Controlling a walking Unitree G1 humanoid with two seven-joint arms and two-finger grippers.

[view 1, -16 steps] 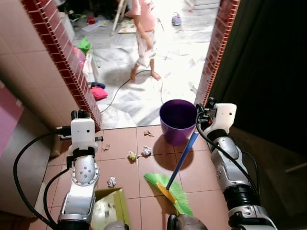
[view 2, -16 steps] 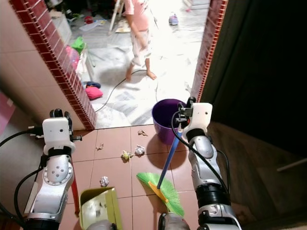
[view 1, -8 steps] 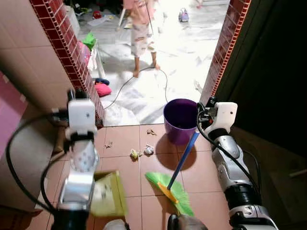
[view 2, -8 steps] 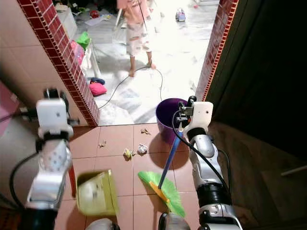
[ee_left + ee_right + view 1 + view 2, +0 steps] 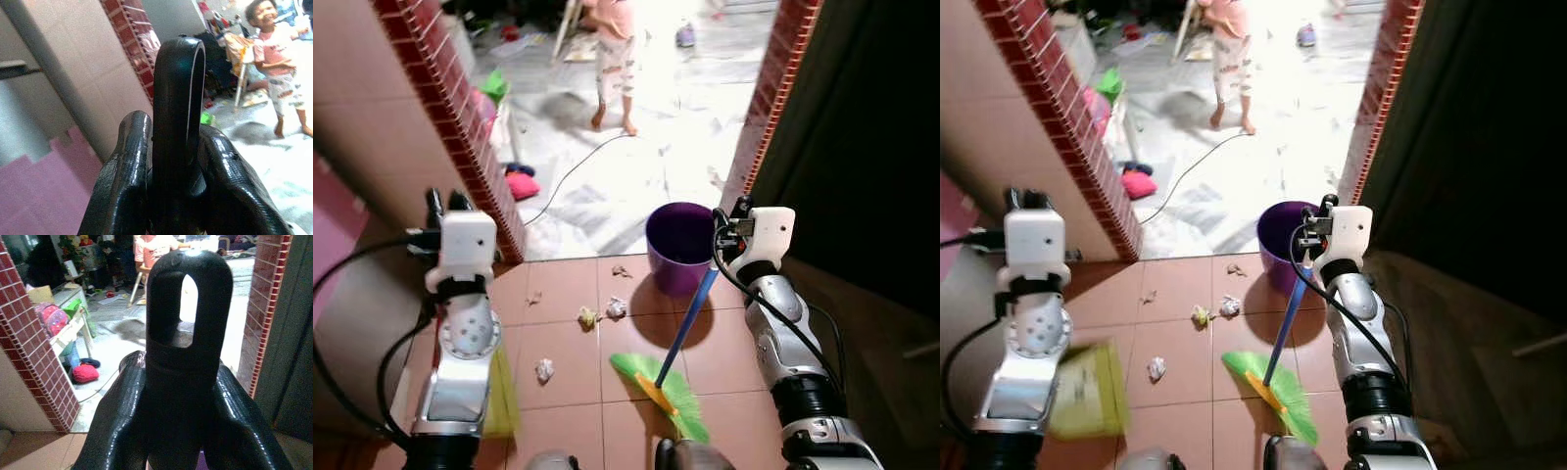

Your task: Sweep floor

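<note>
Down on the terracotta tile floor [image 5: 578, 352], the broom [image 5: 668, 392] rests with its green bristle head at about 6 o'clock in the head view and its blue stick slanting up toward 1 o'clock. The right gripper [image 5: 188, 396] is clamped on the black looped end of that stick, beside the rim of the purple bucket [image 5: 678, 245]. The left gripper [image 5: 171, 166] is likewise closed around a black looped handle; below the left arm hangs the yellow-green dustpan [image 5: 1087, 392], blurred, at roughly 8 o'clock. Crumpled paper scraps lie apart on the tiles: one white ball [image 5: 544, 370] near the dustpan side, a yellow piece [image 5: 586, 316] and a white piece [image 5: 616, 307] just beside each other near the centre, and smaller bits toward the doorway. A red brick pillar [image 5: 460, 127] frames the opening at 10 o'clock. Beyond it, at 12 o'clock, a person [image 5: 615, 54] stands barefoot on the pale floor, with a dark cable [image 5: 570, 176] trailing across it.
</note>
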